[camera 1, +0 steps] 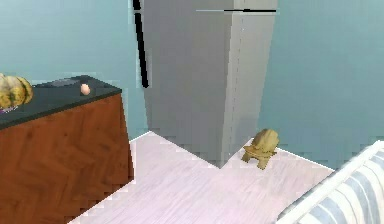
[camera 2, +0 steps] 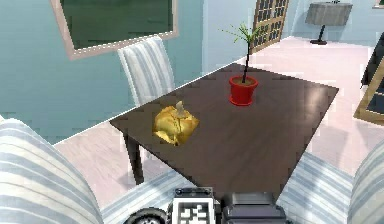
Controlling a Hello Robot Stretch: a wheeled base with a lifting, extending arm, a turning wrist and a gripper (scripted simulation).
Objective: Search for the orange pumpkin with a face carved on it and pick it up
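On a dark brown table [camera 2: 280,130], toward its left end in the arm side view: an orange-gold lump [camera 2: 175,126], rounded, knobbly and glossy, with a small grey stalk on top. Roughly pumpkin-shaped, though cannot tell whether a face is cut into it. To its right and a little farther off, well apart on the same smooth top: a red pot [camera 2: 243,91] with a thin, spiky green plant. Beyond the table's far left corner, a chair [camera 2: 150,65] in blue-white stripes. More striped cushions [camera 2: 40,175] near left and near right. On the teal wall behind, a pale-framed dark board [camera 2: 115,20].

At the bottom edge, nearer than the table: a white marker square [camera 2: 195,212], and right of it the gripper [camera 2: 150,216], dark, its far end not made out. Cannot tell whether anything is grasped.

In the forward view, at left: a counter [camera 1: 70,150] with herringbone wood front and dark top, bearing a ribbed tan round thing [camera 1: 12,91] and a small pink egg-shape [camera 1: 85,89]. Farther off, a tall smooth grey fridge [camera 1: 195,80], with a small tan object [camera 1: 262,148] on the pale floor at its foot.
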